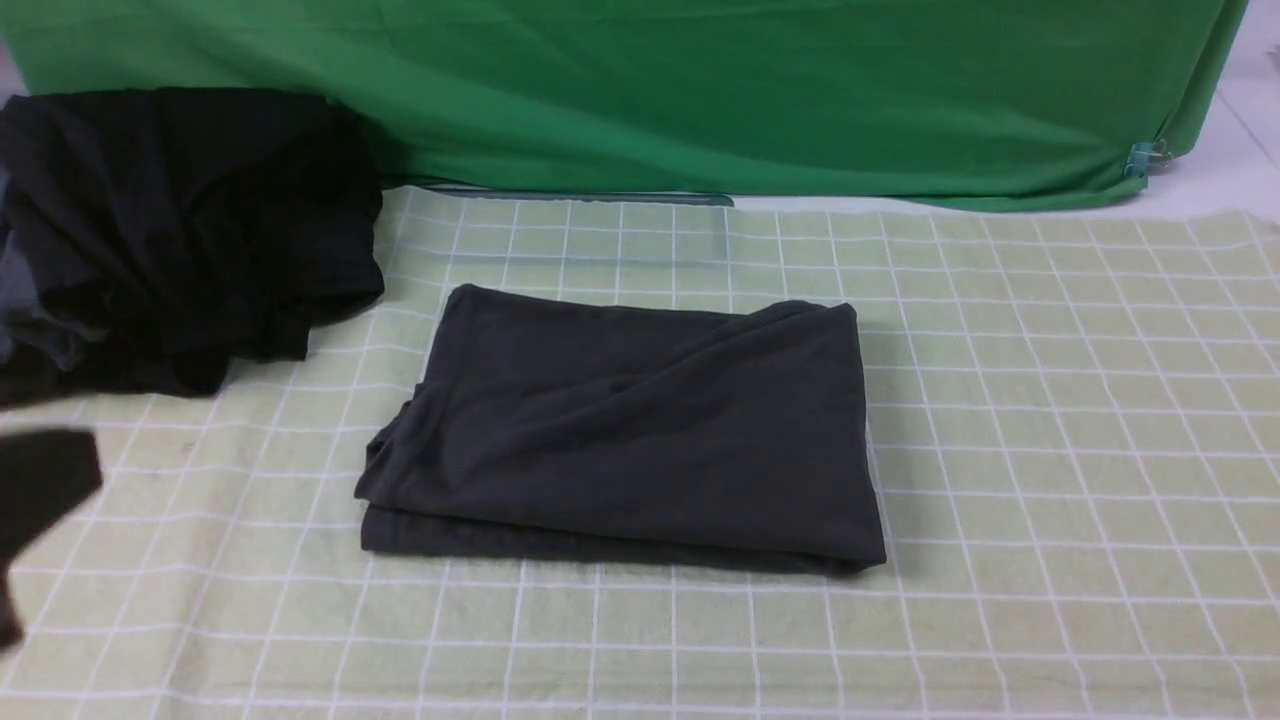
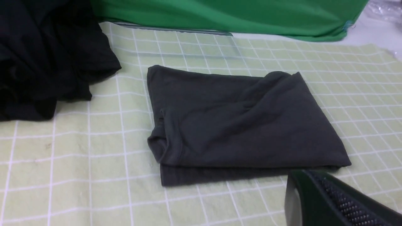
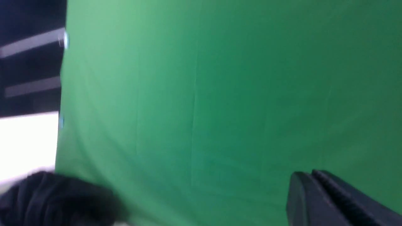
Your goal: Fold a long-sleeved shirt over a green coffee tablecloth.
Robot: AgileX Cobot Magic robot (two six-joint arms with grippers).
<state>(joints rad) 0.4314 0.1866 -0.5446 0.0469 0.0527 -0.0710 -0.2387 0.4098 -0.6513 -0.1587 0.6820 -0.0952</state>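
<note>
The long-sleeved shirt lies folded into a thick dark grey rectangle in the middle of the green coffee tablecloth; its chest print is hidden. In the left wrist view the shirt sits just beyond my left gripper, whose fingers are shut with nothing between them, apart from the cloth. In the front view, the left arm is a dark blur at the far left edge. My right gripper is shut and empty, raised and facing the plain green backdrop; the front view does not show it.
A blacker heap of garments lies at the back left of the tablecloth, also in the left wrist view. A vivid plain green fabric hangs across the back, held by a clip at its right end.
</note>
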